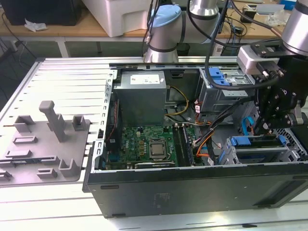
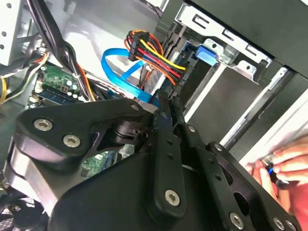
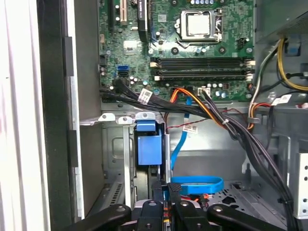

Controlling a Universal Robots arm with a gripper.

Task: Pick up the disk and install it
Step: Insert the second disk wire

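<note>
The slatted metal table (image 1: pixel 62 77) carries an open computer case (image 1: pixel 192 195), lying on its side, and a grey moulded fixture (image 1: pixel 43 144) towards the exterior view's left. Inside the case, a grey power supply (image 1: pixel 143 94) sits at the back, and the green motherboard (image 1: pixel 144 144) lies in front of it, with its silver-lidded processor facing up.

Towards the exterior view's right, a metal drive cage (image 1: pixel 230 155) stands in the near corner of the case. The disk (image 1: pixel 252 142) sits edge-up in this cage. A blue tab sits at each end of its top, and the darker body drops into the slot below.

The arm comes down from the far right, and the end effector (image 1: pixel 267 129) is directly over the disk, with its fingertips by the dark middle part, between the blue tabs. In both wrist views the two black fingers (image 3: pixel 158 192) are drawn close together, clear of the blue tabs.

A bundle of black, orange and yellow cables (image 3: pixel 216 115) crosses between the motherboard and the cage. A flat blue cable (image 3: pixel 197 184) loops just beside the fingertips.

In the second wrist view, a person's hand (image 2: pixel 288 163) rests at the case's outer edge, apart from the end effector.
</note>
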